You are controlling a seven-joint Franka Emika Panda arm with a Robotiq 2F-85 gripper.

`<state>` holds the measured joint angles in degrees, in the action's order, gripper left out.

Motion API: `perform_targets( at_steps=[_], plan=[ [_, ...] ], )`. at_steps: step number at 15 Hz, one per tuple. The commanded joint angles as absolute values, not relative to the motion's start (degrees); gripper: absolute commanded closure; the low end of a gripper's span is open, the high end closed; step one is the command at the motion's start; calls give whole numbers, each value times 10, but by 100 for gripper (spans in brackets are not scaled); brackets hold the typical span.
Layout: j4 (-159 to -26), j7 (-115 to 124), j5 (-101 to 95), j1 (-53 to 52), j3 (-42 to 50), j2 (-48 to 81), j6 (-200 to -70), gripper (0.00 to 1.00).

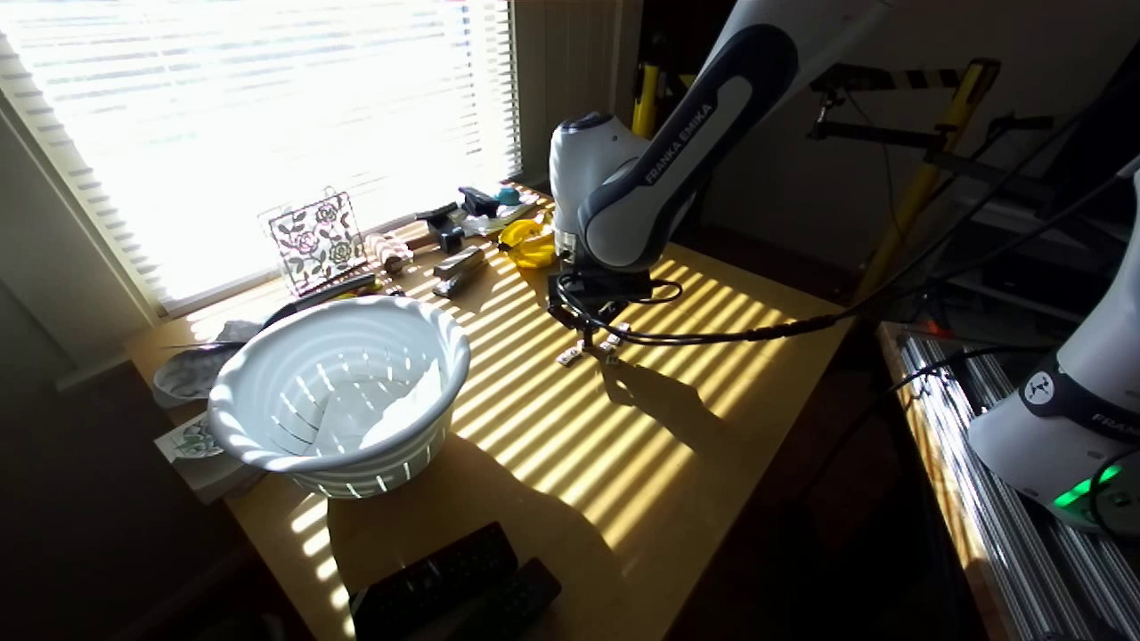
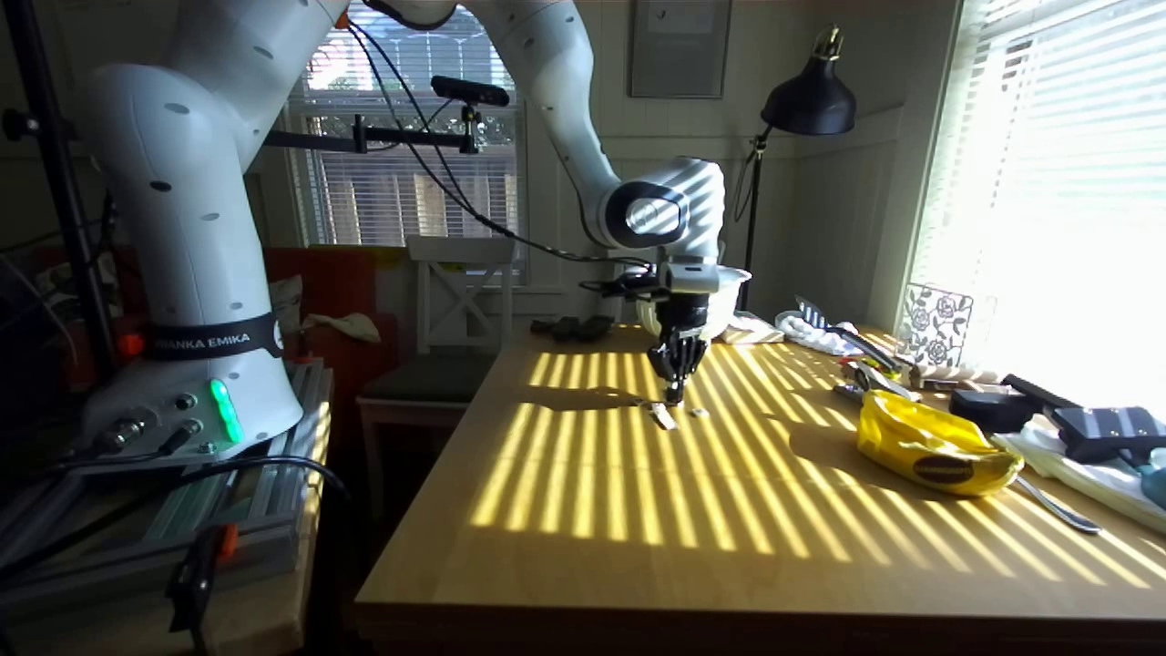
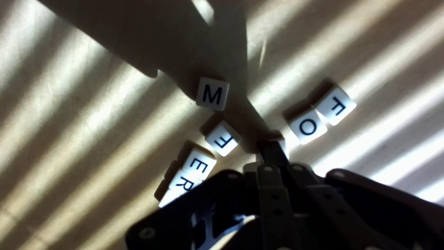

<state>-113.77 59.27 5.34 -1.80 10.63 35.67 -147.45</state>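
Flanking the claw (image 3: pixel 274 152), itself pressed together, lettered tiles (image 3: pixel 308 127) are lying close; basket (image 1: pixel 267 392) and surface (image 2: pixel 638 574) edges are sitting farther off.

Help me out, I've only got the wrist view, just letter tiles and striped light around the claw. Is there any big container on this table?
Observer: Yes, both exterior views show a large white slotted basket standing on the table.
Operator: Got it. Anything brightly coloured closer to the bright window than the claw and the letter tiles?
Observer: Yes, a bright yellow item lies there, in both exterior views.
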Motion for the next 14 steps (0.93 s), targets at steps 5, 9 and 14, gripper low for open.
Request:
perform_targets(
  at_steps=[5,9,14],
  plan=[
    [-1127,485,-30,-35,123,375,-1477,100],
    [-1141,390,-46,-29,112,367,-1505,100],
    [-1153,258,-32,-18,99,357,-1514,100]
  ],
)
